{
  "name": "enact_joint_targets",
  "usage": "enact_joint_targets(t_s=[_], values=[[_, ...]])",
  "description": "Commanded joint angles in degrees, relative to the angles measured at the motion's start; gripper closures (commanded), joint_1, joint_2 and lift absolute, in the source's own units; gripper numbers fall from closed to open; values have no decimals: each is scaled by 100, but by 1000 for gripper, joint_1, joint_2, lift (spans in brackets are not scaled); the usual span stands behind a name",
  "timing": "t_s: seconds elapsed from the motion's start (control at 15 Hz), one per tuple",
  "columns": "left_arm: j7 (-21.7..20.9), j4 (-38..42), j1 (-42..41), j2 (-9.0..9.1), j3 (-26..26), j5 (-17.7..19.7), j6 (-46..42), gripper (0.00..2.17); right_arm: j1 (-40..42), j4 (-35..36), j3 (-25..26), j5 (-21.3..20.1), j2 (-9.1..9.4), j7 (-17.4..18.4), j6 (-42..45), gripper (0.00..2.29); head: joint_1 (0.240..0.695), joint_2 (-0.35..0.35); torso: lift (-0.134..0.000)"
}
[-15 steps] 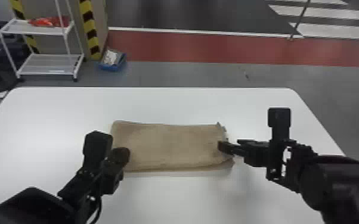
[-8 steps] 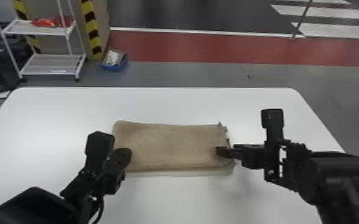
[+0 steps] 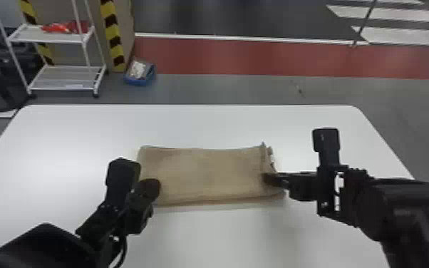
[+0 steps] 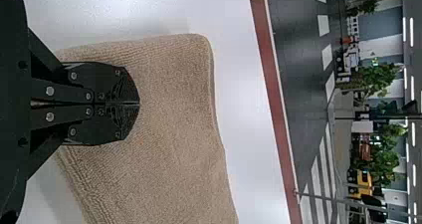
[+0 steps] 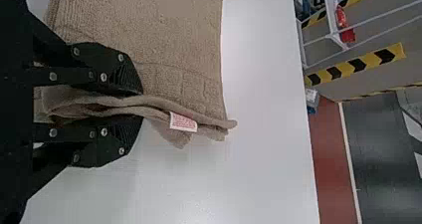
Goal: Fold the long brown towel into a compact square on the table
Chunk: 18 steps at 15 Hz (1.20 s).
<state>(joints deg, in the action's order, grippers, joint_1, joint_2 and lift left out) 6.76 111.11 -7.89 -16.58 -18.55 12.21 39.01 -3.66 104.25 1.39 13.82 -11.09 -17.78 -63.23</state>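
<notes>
Where the towel (image 3: 206,174) lies: it is on the middle of the white surface (image 3: 206,124), already folded in a flat oblong, its long sides going from left to right.
Right tool (image 5: 142,105): compared with one second before, it has come a little more to the left, in to the right end of the towel. Now its two fingers are closed around the loose folded layers of this end, and they stay a little apart because the cloth is between them.
Left tool (image 4: 139,104): fingers fully together, nothing between them, over the left end of the towel. I see almost no movement of it.
Meaning for the fold: I judge that the right end is ready to be lifted and carried over to the left, which would make the oblong nearer to a square. The left tool maybe serves to keep the other end in place.
Tag (image 5: 183,122): it comes out from the layers, just beyond the right fingertips.
Hard to see: I cannot tell if the left tool presses the cloth or only hangs above. How many layers the right one holds is also hidden from me.
</notes>
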Motion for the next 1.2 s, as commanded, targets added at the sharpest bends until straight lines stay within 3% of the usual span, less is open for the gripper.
enact_joint_targets(t_s=[0.0,0.33,0.53,0.73,1.13], values=[[1,25,-37,-3,0,0,32,1447,85,34,37,77,-7,-32,-36,1237,695,-80,-128],[-17,148,-116,6,18,53,120,1447,269,799,98,516,-16,-50,-36,1234,695,-68,-128],[1,368,-301,6,141,62,-354,1447,375,940,265,578,-60,-50,-36,1237,695,-59,-128],[-87,517,-353,-3,405,299,-425,1447,568,1089,529,789,-157,-50,-36,1234,695,-71,-128],[-395,-45,-257,14,334,299,-407,1447,638,1265,713,1000,-201,-50,-36,1234,695,-88,-128]])
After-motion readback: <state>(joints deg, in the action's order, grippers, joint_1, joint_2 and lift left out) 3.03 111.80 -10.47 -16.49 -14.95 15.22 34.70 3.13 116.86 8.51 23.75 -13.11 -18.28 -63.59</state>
